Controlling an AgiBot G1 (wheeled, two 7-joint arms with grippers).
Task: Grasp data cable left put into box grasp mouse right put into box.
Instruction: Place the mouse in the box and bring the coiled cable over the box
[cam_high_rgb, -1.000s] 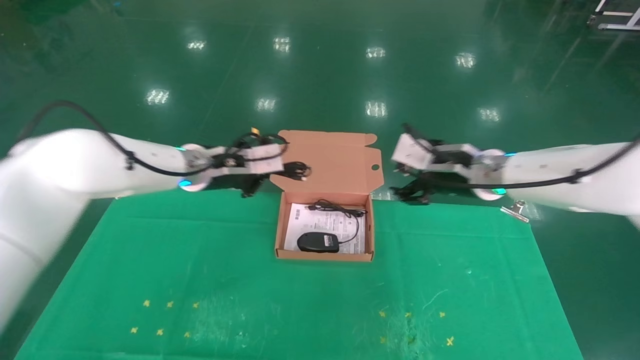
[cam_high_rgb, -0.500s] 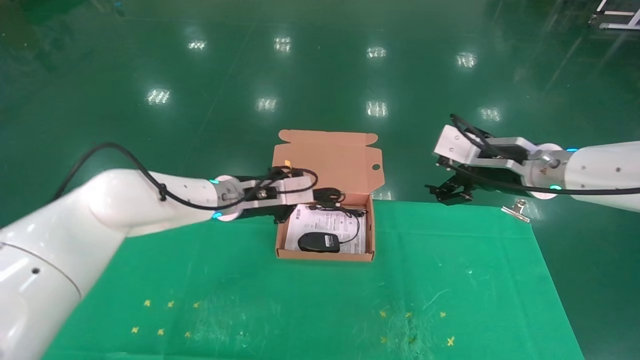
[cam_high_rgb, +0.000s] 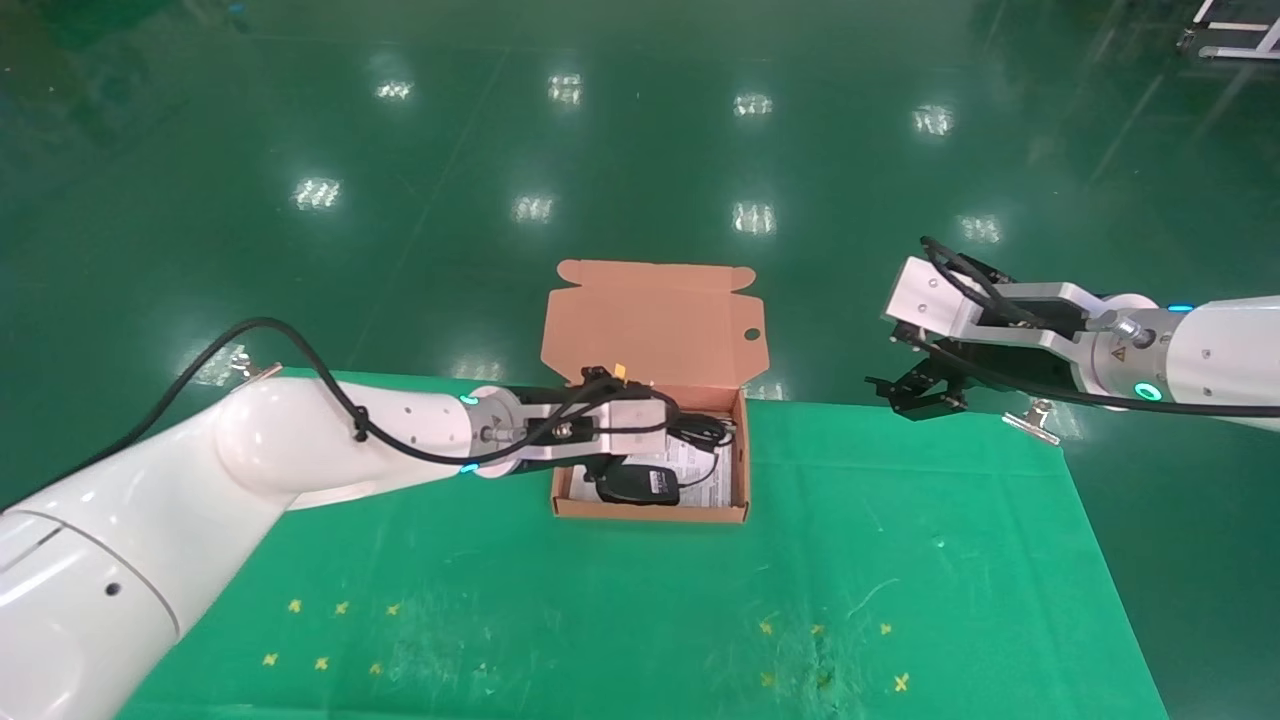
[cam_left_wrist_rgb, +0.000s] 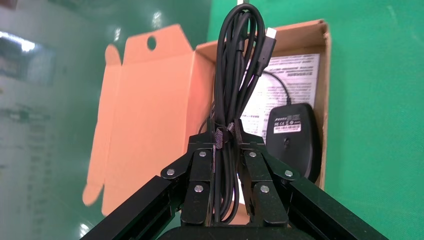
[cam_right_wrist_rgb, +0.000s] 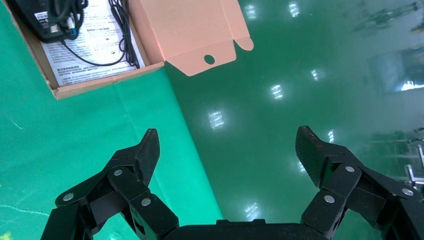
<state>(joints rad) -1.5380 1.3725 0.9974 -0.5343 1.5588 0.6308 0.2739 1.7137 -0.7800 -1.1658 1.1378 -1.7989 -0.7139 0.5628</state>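
Over the green table cloth (cam_high_rgb: 620, 600), the left arm is reaching in from the robot's left, and the left gripper (cam_left_wrist_rgb: 226, 165) is hanging above the open box (cam_high_rgb: 648, 512). Its fingers are pinched tight on the data cable (cam_left_wrist_rgb: 239, 65), gripping the bundle at its small wrap band, so the loops and a silver plug end are sticking out beyond the fingertips over the box floor. The right gripper (cam_right_wrist_rgb: 227, 145) is idling well apart, off the far right corner of the cloth, jaws spread wide and carrying nothing.

Doing this step well looks like a matter of placement before release. The bundle is long compared with the box's inside, so it seems wise to line it up with the long side of the box and lower it until the loops are resting inside the walls, then open the fingers. Dropping it from height risks a loop springing over the rim. The free floor lies on the side away from the mouse, and aiming there should keep the bundle from perching on top of it.

The box is sitting on the cloth with its flap lid (cam_high_rgb: 655, 325) standing open at the far side. Inside, a printed leaflet (cam_right_wrist_rgb: 95, 47) is lining the floor. The mouse (cam_left_wrist_rgb: 295, 135) is lying on it, white label up, its thin cord curling over the paper toward the lid side.
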